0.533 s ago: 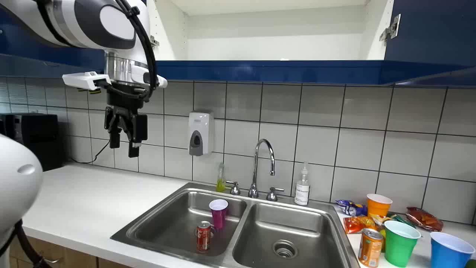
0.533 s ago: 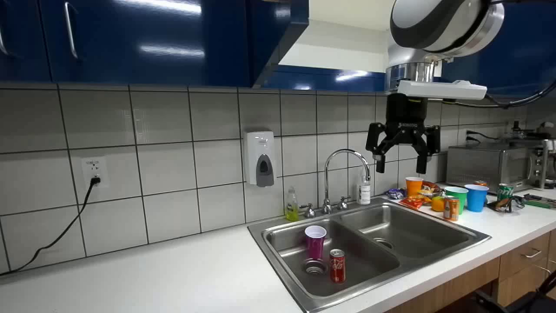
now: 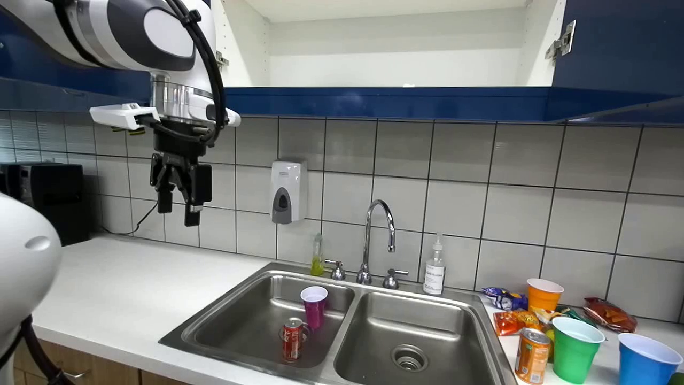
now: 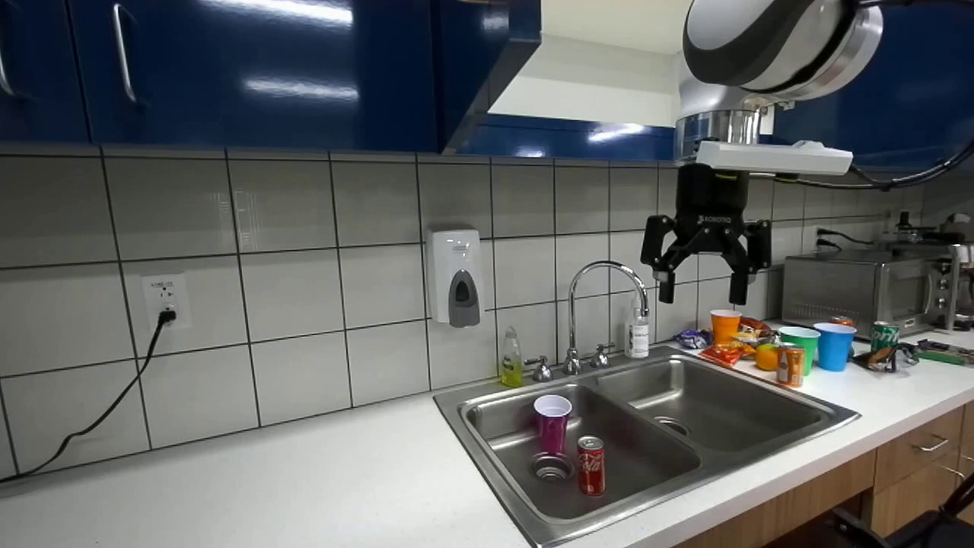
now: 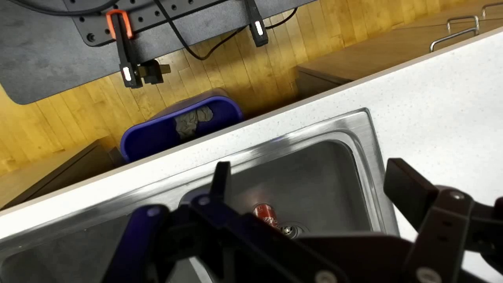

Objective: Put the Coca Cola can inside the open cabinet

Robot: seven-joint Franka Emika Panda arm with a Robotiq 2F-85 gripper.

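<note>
Upright in the sink basin beside the purple cup stands the red Coca Cola can, seen in both exterior views (image 3: 292, 342) (image 4: 591, 466). In the wrist view the can (image 5: 266, 214) is partly hidden behind a gripper linkage. My gripper (image 3: 178, 213) (image 4: 702, 291) hangs pointing down, well above the counter and away from the can. Its jaws (image 5: 308, 173) are spread wide with nothing between them. Above the sink, the open cabinet (image 3: 395, 67) shows a pale interior over a dark blue bottom edge; the arm covers part of it in an exterior view (image 4: 593, 84).
The purple cup (image 3: 315, 310) shares the can's basin. A tall faucet (image 3: 368, 240), soap bottle (image 4: 511, 358) and pump bottle (image 3: 434, 267) line the sink's back. Cups, snack bags and an orange can (image 3: 531, 355) crowd the counter beyond. A cabinet door (image 3: 614, 48) stands beside the opening.
</note>
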